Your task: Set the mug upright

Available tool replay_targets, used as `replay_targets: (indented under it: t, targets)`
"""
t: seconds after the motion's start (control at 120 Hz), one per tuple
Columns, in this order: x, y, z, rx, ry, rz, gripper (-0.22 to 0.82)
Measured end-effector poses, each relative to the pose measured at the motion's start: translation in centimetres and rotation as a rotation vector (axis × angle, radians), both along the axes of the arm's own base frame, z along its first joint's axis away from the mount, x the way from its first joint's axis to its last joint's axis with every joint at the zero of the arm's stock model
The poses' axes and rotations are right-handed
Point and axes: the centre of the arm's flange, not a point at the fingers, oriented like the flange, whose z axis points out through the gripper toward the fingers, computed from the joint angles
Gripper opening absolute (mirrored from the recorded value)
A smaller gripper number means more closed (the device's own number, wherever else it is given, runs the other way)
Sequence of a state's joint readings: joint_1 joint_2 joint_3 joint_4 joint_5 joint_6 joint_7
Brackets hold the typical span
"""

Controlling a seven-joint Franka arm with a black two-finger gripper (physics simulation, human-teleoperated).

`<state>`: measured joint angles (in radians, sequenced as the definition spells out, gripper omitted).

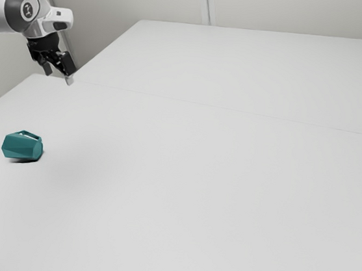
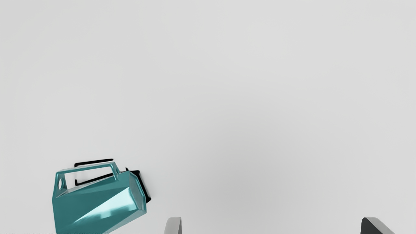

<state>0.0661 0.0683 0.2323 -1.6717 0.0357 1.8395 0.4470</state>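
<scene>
On the tabletop (image 1: pixel 196 176): the mug (image 1: pixel 22 147) lay on its side.
Pincer (image 1: pixel 58 76): hung above, spread and empty.
Mug: sat beyond one finger (image 2: pixel 173 226), outside the gap.
Mug's long axis: ran roughly finger to finger.

Honestly can't pin the room down from my end, maybe lab-ish? I've got a robot arm (image 1: pixel 5 4), a plain white table (image 1: pixel 194 189) below my gripper (image 1: pixel 58 76), and pale seamed surfaces (image 1: pixel 280 9) beyond it.
</scene>
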Motion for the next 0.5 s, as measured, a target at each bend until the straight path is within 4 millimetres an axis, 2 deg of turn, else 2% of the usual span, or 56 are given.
replay_targets:
  t: [0.108, 0.208, 0.317, 0.417, 0.5]
  targets:
    - [-0.1, 0.3, -0.1, -0.005, 0.001, 0.005, 0.60]
    - [-0.6, 2.1, -0.4, -0.023, 0.000, 0.032, 0.60]
    - [-2.1, 6.6, -1.1, -0.061, -0.003, 0.108, 0.60]
    - [-3.7, 11.6, -3.2, -0.111, 0.008, 0.187, 0.60]
    - [-5.1, 15.0, -4.7, -0.155, 0.009, 0.232, 0.60]
